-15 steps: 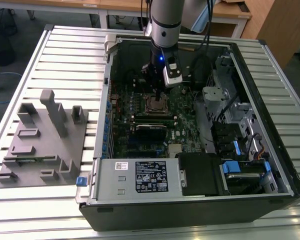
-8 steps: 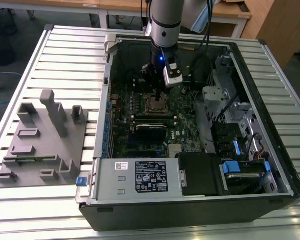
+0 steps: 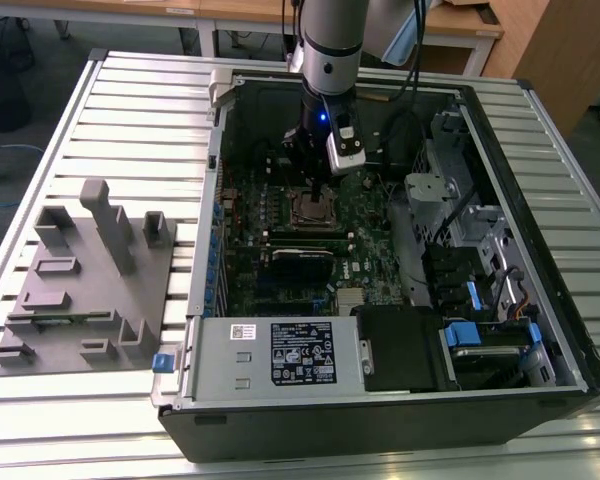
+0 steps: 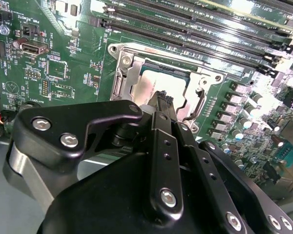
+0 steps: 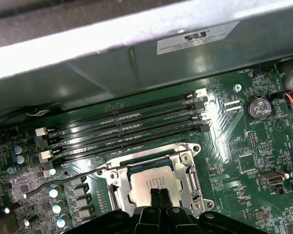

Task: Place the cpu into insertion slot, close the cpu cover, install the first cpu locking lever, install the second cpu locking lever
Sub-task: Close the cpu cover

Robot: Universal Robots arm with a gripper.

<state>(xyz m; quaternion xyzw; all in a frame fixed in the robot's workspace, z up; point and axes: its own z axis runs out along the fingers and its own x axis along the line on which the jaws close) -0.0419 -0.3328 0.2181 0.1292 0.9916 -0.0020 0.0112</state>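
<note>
We're on a slatted metal surface [image 3: 100,100], wooden desks [image 3: 460,20] behind it, and an open computer case [image 3: 380,420] lies on its side in the middle. To the exterior view's left sits a grey moulded fixture [image 3: 80,280]. At the near end of the case is the white-labelled power-supply box [image 3: 280,355].

The arm [image 3: 330,40] reaches down into the case, and the claw [image 3: 315,170] hangs right over the socket on the green motherboard [image 3: 370,230].

In the first wrist view, the cpu [image 5: 146,183] sits flat in its slot, dull silver top facing up. The cpu cover [image 5: 188,178] lies down around it, its square window framing the chip. A thin locking lever [image 5: 63,179] runs out from the socket's corner across the board, well away from the frame. Beyond the socket run the long black memory slots [image 5: 127,122], and off to one side is a round coin battery [image 5: 258,108].

In the second wrist view, the claw [image 4: 162,100] is pinched together, nothing visible between the tips, poised just above the cpu [image 4: 146,87] inside the cpu cover [image 4: 127,80]. The first wrist view agrees: the claw [image 5: 159,195] has its black tips side by side over the chip's edge. Whether they touch the metal, I can't tell.
</note>
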